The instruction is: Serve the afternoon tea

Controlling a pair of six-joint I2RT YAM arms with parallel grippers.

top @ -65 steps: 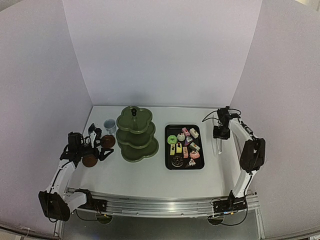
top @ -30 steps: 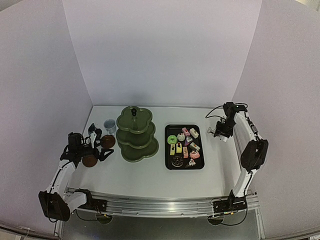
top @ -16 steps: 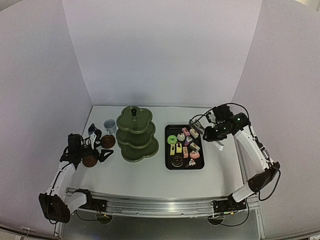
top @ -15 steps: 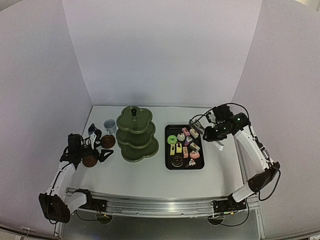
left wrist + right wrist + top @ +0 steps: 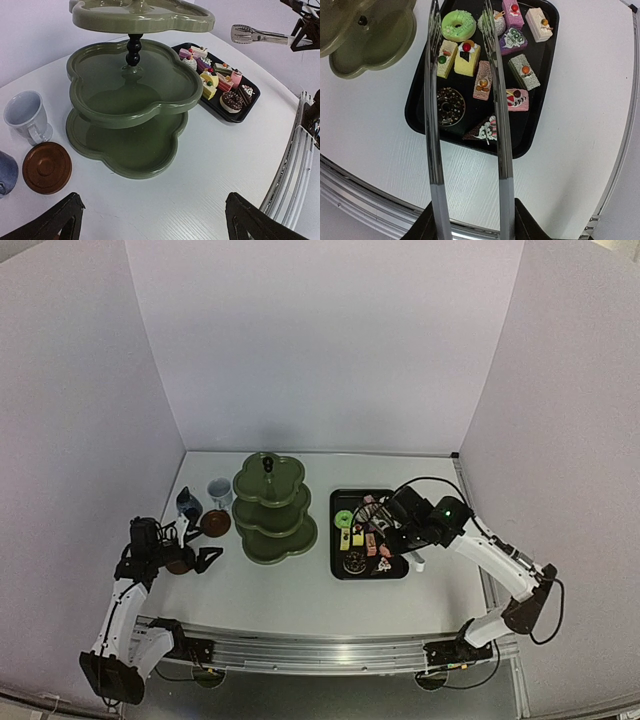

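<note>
Two blades reach out from the right gripper (image 5: 474,222), whose jaws are clamped on the handle end of the tongs (image 5: 433,125), pressing them part way so the blades stand narrowly apart with nothing caught between them. The tongs' long axis runs straight ahead of the wrist, roughly along the length of the tray (image 5: 546,45). In the left wrist view they hang in the air above the tray, clear of the cakes (image 5: 490,65). Sighting down the blades, a yellow cake (image 5: 466,57) and a pink slab (image 5: 482,87) lie in the gap, below it. The chocolate ring (image 5: 450,106) sits hard by the left blade's line, and the green ring (image 5: 455,24) lies between the tips. The pick looks to be a matter of going down rather than sideways, with the blades straddling more than a single cake at once. The stand (image 5: 370,45) lies past the tray's edge, off to the left of the tips, its tiers bare as far as they show, so a loaded tong would have to swing that way. The right arm is plainly nearer the cakes. The left gripper (image 5: 155,220), jaws spread wide and holding nothing, sits on the stand's other side by a saucer (image 5: 47,167) and a pale cup (image 5: 25,112), well apart from the tray.
</note>
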